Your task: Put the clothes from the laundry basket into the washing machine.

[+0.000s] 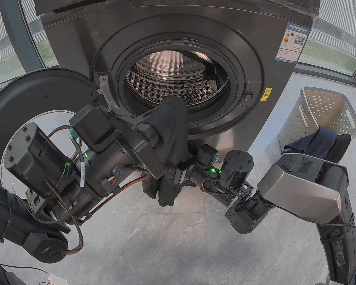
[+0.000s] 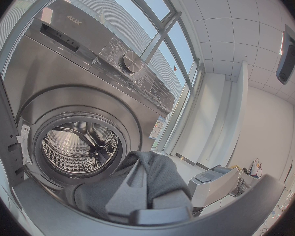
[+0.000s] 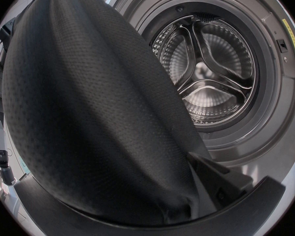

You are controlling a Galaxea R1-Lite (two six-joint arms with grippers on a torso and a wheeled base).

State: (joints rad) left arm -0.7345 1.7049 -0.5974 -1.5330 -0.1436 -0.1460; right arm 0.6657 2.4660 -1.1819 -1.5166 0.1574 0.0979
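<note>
We see dark grey garment (image 1: 172,139) hanging in front of washing machine (image 1: 245,52), top edge at lower lip of drum (image 1: 170,76), not yet inside. Door (image 1: 31,95) swung wide to left. Left gripper (image 2: 150,194) pinches garment, jaws narrow with cloth between and draped over them. Right gripper (image 3: 206,184) just below, under same cloth; its jaws are open, but how wide and whether they are moving we cannot tell. Laundry basket (image 1: 328,107) on floor to right, dark blue clothes (image 1: 318,143) draped over its rim.
</note>
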